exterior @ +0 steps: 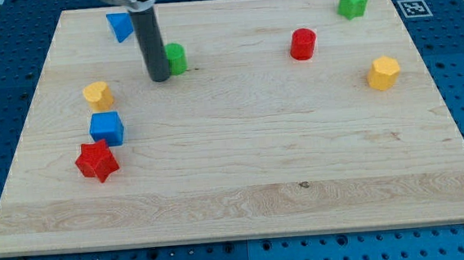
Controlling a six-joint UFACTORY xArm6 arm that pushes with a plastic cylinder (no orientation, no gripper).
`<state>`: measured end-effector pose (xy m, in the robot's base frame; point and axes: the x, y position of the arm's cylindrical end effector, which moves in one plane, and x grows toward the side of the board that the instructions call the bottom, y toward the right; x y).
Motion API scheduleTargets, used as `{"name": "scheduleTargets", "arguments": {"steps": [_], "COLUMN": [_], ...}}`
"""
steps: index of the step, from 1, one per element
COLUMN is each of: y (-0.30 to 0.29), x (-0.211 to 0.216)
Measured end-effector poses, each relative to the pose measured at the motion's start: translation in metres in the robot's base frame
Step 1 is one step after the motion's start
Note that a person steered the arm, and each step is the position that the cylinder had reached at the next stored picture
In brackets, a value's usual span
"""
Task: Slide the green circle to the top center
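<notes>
A pale wooden board (244, 178) lay on a blue perforated table (0, 97), and it held every block in the scene; nothing sat in any box or tray. I will place each thing from the green circle (178, 57), a short round block that stood in the board's upper left part, nearer the view's top edge than the middle and well to the view's left of top centre.

My rod (148, 37) came down from the view's top edge, dark and nearly upright, leaning slightly. My tip (160, 78) rested on the board just to the view's left of the green circle, apparently touching its side, though the contact itself was hard to confirm. I carried no jaws, so nothing was clamped; the rod only stood against the block.

Up and to the view's left of the green circle, beyond the rod, was a blue triangular block (119, 25). Below and to its left sat a yellow heart (98, 94), then a blue cube (107, 128), then a red star (97, 161) touching that cube's lower corner. To the view's right of the green circle, well apart, stood a red cylinder (303, 44). Farther right were a green star (352, 3) near the top edge and a yellow hexagon (383, 72) lower down. A black-and-white marker (414, 7) lay beyond the board's top right corner.
</notes>
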<state>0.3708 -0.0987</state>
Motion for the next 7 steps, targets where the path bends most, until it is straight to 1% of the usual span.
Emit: {"name": "scheduleTargets", "arguments": {"steps": [2, 5, 6, 7], "y": [0.041, 0.013, 0.014, 0.053], "x": [-0.021, -0.073, -0.079, -0.084]}}
